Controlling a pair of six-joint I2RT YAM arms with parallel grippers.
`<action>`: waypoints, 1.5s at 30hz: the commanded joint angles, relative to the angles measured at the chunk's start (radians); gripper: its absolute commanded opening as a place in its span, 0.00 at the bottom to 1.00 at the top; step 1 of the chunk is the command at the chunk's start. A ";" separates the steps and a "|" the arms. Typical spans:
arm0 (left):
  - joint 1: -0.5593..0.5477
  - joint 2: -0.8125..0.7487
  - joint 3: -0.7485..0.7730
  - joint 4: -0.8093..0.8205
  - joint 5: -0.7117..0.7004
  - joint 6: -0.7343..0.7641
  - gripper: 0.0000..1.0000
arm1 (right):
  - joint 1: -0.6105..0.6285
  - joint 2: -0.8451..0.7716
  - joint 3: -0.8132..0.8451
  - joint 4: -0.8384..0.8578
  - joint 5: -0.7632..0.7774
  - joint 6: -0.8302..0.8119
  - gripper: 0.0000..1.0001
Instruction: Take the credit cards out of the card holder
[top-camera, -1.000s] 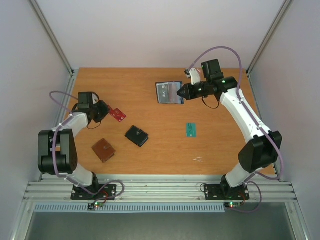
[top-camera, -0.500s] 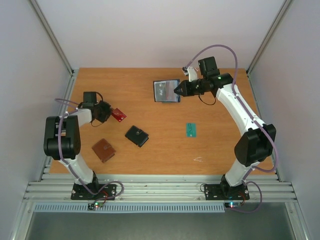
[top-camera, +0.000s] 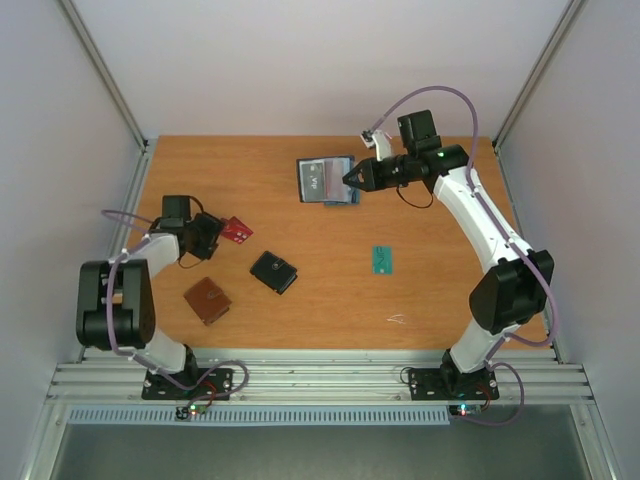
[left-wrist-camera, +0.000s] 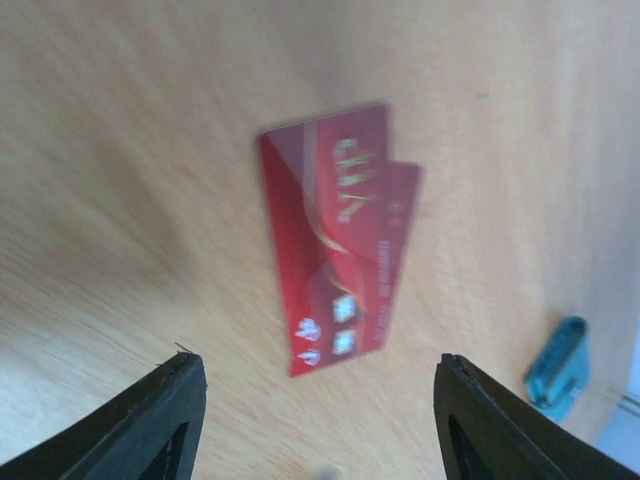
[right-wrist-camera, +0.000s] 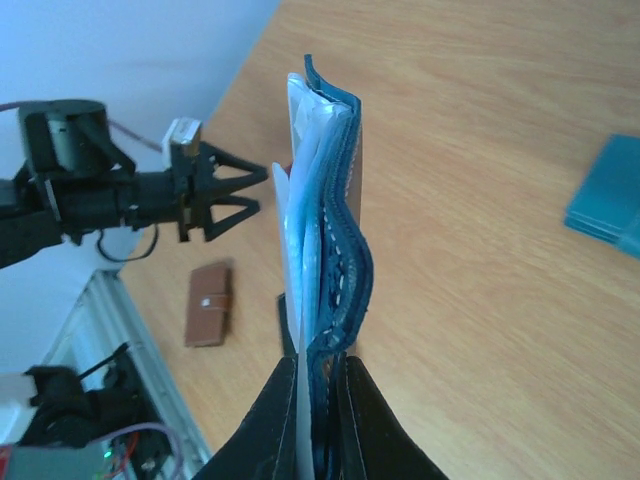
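My right gripper (top-camera: 349, 178) is shut on one edge of the dark navy card holder (top-camera: 325, 181) and holds it at the far middle of the table. In the right wrist view the card holder (right-wrist-camera: 330, 210) stands edge-on between the fingers, its pale clear pockets fanned to the left. The red card (top-camera: 236, 230) lies at the left, just ahead of my left gripper (top-camera: 213, 237), which is open. In the left wrist view the red card (left-wrist-camera: 335, 240) is blurred and sits beyond the fingertips, clear of my left gripper (left-wrist-camera: 320, 400). A teal-green card (top-camera: 382, 259) lies flat right of centre.
A black wallet (top-camera: 273, 271) and a brown wallet (top-camera: 207, 300) lie on the near left of the orange table (top-camera: 320, 320). A small pale scrap (top-camera: 396, 319) lies near the front edge. Metal frame posts stand at the back corners.
My left gripper has opened and come down a little toward the red card, which lies just beyond its tips. My right arm has carried the card holder a little to the left.
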 joint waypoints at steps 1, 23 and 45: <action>-0.004 -0.135 -0.011 0.115 0.043 0.072 0.64 | 0.010 -0.091 -0.011 0.025 -0.195 -0.047 0.01; -0.254 -0.595 -0.060 0.471 0.704 0.619 0.91 | 0.215 -0.223 -0.048 -0.028 -0.311 -0.151 0.01; -0.366 -0.643 -0.044 0.568 0.710 0.624 0.00 | 0.404 -0.220 -0.102 0.137 0.206 -0.090 0.46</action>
